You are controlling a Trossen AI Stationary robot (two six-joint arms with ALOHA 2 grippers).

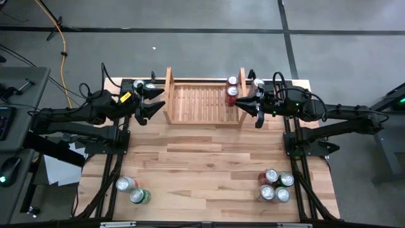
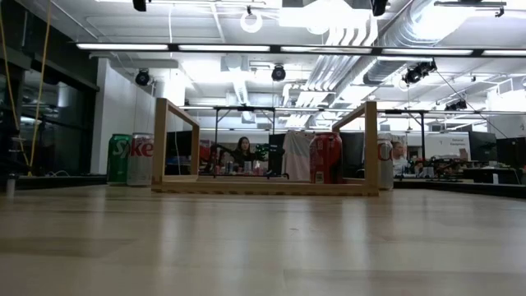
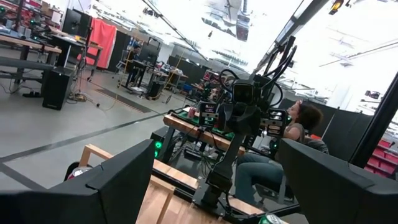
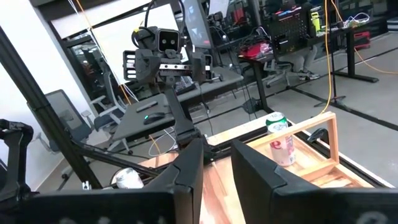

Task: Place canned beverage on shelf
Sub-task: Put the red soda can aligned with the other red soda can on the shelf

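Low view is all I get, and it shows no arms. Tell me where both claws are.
Observer: In the high view, the left claw is open just outside the left board of the shelf. The right claw is nearly closed outside its right board.
Operator: Count what's on the shelf.
Observer: Two cans stand at its right end, one behind the other.
Operator: Report any cans at the table's front.
Observer: A pair of cans is at the front left, and four cans are clustered at the front right.
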